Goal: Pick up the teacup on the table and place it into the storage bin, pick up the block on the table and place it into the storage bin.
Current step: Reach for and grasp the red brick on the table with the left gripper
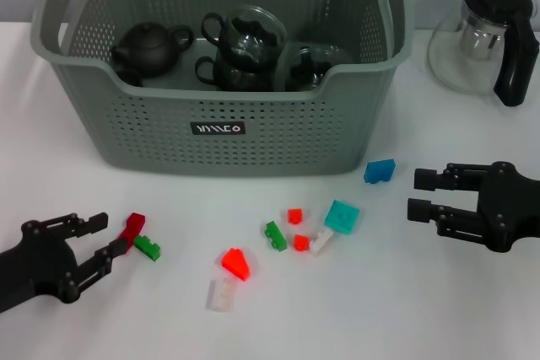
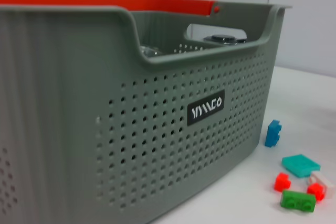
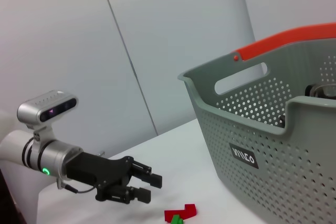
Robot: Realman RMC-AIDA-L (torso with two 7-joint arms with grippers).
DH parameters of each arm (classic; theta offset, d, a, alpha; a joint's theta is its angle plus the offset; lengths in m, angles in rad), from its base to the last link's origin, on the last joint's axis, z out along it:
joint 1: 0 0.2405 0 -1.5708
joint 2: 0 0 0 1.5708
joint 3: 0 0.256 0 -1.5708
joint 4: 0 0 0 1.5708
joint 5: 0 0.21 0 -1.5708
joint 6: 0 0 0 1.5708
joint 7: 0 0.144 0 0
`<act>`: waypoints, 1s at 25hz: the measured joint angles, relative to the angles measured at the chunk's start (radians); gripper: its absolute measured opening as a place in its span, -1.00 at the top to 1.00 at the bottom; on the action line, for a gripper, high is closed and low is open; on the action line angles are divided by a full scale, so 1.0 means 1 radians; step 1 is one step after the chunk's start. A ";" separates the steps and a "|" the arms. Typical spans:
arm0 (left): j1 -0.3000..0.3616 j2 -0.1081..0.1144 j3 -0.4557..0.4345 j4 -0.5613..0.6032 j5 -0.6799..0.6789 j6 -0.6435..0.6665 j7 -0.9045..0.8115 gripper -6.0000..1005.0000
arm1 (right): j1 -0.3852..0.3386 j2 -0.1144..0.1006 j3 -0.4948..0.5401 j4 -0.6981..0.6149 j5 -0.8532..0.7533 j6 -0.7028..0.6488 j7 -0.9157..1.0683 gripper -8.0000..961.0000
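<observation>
The storage bin (image 1: pixel 228 137) stands at the back of the table and fills the left wrist view (image 2: pixel 157 129); it also shows in the right wrist view (image 3: pixel 273 140). Inside it sit glass teacups (image 1: pixel 245 35) with black handles and a black teapot (image 1: pixel 148 46). Several small blocks lie in front: a blue block (image 1: pixel 380 171), a teal one (image 1: pixel 342 216), a red one (image 1: pixel 235 263), a dark red one (image 1: pixel 132 227). My left gripper (image 1: pixel 105 242) is open at the lower left, its tips just short of the dark red block (image 3: pixel 181 212). My right gripper (image 1: pixel 415 194) is open and empty, right of the blue block (image 2: pixel 272 132).
A glass teapot with a black handle (image 1: pixel 485 35) stands at the back right. Green (image 1: pixel 149 247), green (image 1: pixel 275 235), small red (image 1: pixel 294 216) and white (image 1: pixel 220 294) blocks are scattered between the two grippers. The bin's black label (image 1: pixel 218 128) faces me.
</observation>
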 joint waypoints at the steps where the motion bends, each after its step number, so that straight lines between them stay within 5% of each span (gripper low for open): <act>1: 0.002 0.000 -0.002 -0.008 0.002 -0.011 0.008 0.15 | 0.000 0.000 0.000 0.001 0.000 0.000 0.000 -0.12; 25: -0.014 0.000 0.043 -0.067 0.013 -0.160 0.023 0.15 | -0.003 -0.005 0.001 0.012 0.000 0.000 -0.005 -0.12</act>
